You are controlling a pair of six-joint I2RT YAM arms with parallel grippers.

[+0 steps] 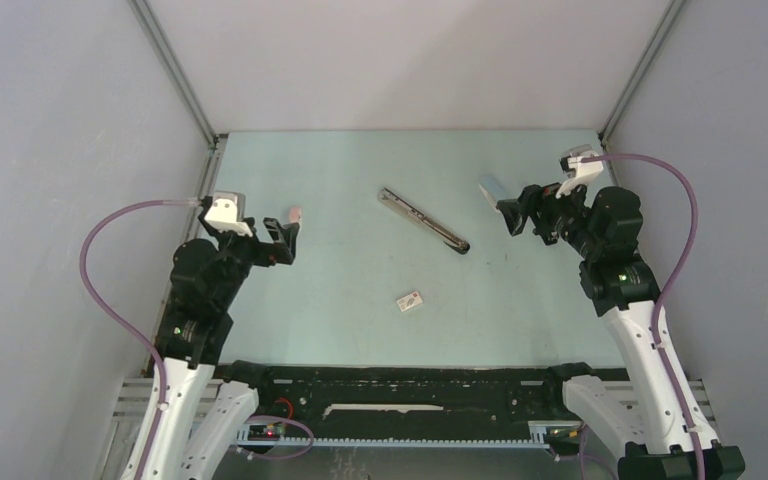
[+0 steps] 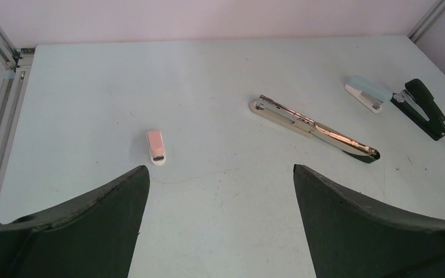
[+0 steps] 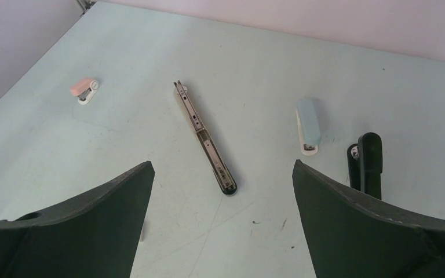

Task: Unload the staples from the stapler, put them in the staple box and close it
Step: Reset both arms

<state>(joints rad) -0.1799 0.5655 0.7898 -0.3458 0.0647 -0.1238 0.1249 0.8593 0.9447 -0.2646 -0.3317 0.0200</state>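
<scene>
- The long, slim silver metal stapler with a black end (image 1: 423, 221) lies diagonally on the pale green table (image 1: 340, 170), well apart from both arms.
- The left gripper (image 2: 220, 168) and right gripper (image 3: 223, 163) gape, holding nothing.
- No loose staples are visible, so the unloading apparently lies wholly ahead.

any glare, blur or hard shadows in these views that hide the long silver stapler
Top external: soft, even light with only faint shadows; the stapler is small but clear. Left wrist: a warm, bright reflection runs along the metal top of the stapler and washes out some detail there, though focus is fine. Right wrist: no glare, and the stapler looks sharp with its inner rail visible.
</scene>
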